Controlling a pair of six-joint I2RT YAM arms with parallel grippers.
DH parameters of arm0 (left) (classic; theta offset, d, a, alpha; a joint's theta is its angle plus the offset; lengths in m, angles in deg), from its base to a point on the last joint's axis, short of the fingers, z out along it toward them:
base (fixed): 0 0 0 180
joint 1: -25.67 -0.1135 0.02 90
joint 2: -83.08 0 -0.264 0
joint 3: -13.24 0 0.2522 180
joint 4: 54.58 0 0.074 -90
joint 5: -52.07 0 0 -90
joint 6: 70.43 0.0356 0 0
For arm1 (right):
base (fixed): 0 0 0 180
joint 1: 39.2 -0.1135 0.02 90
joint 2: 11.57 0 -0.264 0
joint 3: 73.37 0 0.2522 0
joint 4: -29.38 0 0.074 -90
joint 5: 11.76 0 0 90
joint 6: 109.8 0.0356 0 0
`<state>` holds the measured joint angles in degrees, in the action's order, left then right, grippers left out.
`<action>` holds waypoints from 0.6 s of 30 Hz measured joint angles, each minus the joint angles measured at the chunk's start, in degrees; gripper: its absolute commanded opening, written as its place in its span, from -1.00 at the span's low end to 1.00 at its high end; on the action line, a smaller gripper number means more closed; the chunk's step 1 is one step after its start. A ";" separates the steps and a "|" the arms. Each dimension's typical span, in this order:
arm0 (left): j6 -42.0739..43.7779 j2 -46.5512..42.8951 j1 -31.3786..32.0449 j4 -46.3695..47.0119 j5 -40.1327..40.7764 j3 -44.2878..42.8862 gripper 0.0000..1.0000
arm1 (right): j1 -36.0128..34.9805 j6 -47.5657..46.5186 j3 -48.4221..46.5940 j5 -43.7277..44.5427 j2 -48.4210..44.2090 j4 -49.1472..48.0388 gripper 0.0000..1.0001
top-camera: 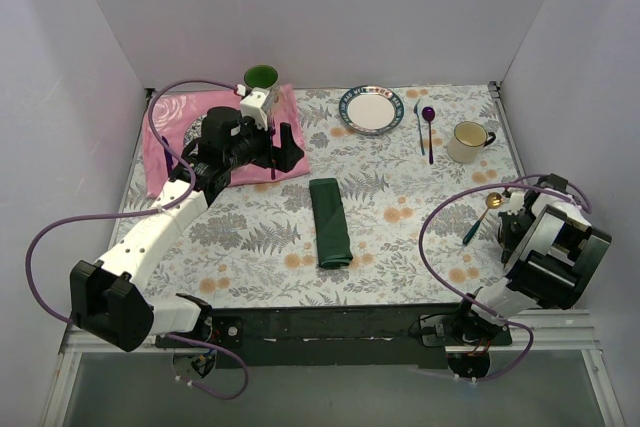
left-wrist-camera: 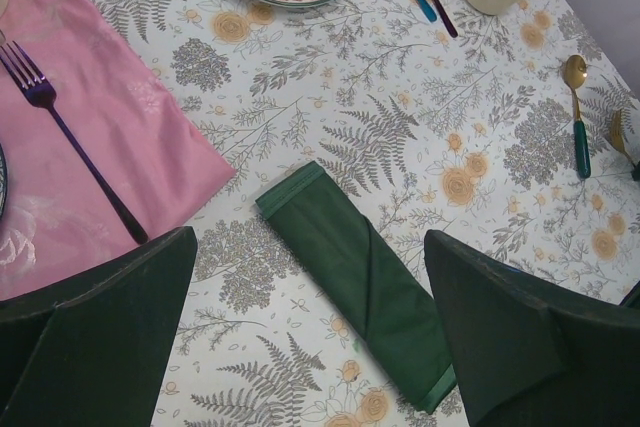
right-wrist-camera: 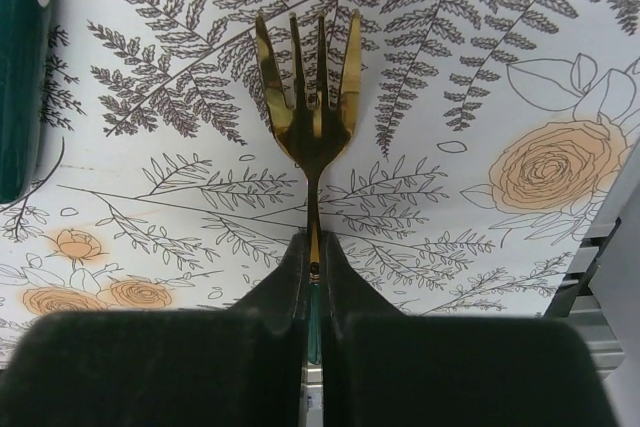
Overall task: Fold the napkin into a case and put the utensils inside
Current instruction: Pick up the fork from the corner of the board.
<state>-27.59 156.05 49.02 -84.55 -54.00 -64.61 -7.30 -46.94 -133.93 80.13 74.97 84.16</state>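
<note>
Pink cloth (top-camera: 200, 142) is at far left with a purple fork (left-wrist-camera: 70, 137) lying on it. Your left gripper (top-camera: 282, 152) hangs over the cloth's right edge with its fingers (left-wrist-camera: 90, 327) spread wide and nothing between them. The green cup (top-camera: 261, 77) stands just behind it.

The napkin (top-camera: 331, 222) is right of and nearer than that gripper and does not touch it. It lies mid-table, folded into a long narrow strip. In the left wrist view the napkin (left-wrist-camera: 360, 277) runs diagonally in the gap between the two spread fingers, flat on the tablecloth (top-camera: 400, 197).

The plate (top-camera: 371, 110) is behind it at the far side. Right of the plate come the purple spoon (top-camera: 429, 127) and the cream mug (top-camera: 468, 142).

The gold spoon (top-camera: 481, 217) with a green handle lies loose on the tablecloth, just left of your right gripper (top-camera: 510, 222) and well right of the napkin. Your right gripper (right-wrist-camera: 313, 247) is pressed together on the gold fork (right-wrist-camera: 310, 97), pinching it where the neck meets the handle. The tines point away from the fingers. You cannot tell from these views whether the tines touch the tablecloth.
</note>
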 measured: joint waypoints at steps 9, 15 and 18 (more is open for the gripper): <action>0.26 -0.04 0.00 0.22 0.04 0.13 0.96 | 0.35 1.51 -1.81 -1.16 -6.12 1.79 -0.97; 0.35 -0.17 0.00 -0.37 -0.20 0.59 0.96 | -0.04 1.88 -6.54 -8.22 -16.57 5.40 -0.97; 0.90 1.18 -0.04 -3.10 -1.77 -1.95 0.96 | -4.02 4.26 -10.56 -11.34 -20.35 7.02 -0.97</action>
<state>-26.69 157.23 48.98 -87.65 -55.77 -66.56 -11.32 -42.67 -144.49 68.79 54.63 91.17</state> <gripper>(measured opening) 0.981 0.039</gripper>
